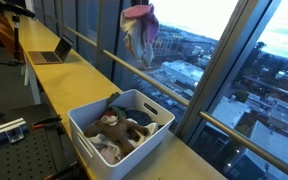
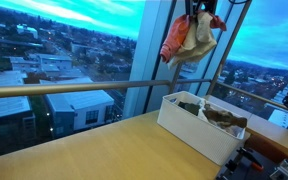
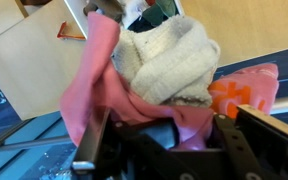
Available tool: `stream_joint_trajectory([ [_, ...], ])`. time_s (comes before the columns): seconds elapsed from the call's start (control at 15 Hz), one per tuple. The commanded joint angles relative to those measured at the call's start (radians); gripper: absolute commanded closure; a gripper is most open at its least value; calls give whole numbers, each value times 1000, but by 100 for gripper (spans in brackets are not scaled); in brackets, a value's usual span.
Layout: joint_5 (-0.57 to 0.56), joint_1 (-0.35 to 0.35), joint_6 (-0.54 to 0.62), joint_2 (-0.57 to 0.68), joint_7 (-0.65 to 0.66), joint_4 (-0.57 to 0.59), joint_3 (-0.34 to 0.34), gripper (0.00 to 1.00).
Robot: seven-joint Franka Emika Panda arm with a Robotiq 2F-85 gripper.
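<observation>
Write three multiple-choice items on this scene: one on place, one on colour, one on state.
1. Where is the cloth bundle?
A. in the bin
B. up in the air
C. on the laptop
2. What colour is the bin?
A. white
B. black
C. green
3. How is the claw?
A. open and empty
B. shut on the bundle
C. resting on the table

Answers:
1 B, it hangs high by the window.
2 A, its walls are white in both exterior views.
3 B, the wrist view shows cloth pinched between its fingers.

White bin (image 1: pixel 81 138) holding brown, white items on wooden counter (image 1: pixel 74 85); laptop (image 1: pixel 54 52) farther along.
</observation>
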Motion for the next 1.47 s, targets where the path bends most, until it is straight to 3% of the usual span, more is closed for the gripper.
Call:
stream_joint_trajectory([
  [0.0,-13,-22,-66,-56,7,0,-12,100],
  [0.87,-44,-144,-276,-230,-34,0,-21,100],
  [0.93,-44,-156,-285,-244,-40,0,-21,94],
  [1.0,-45,-168,-292,-258,-46,0,-21,74],
  [1.4,-84,-231,-314,-361,-160,-29,-32,33],
])
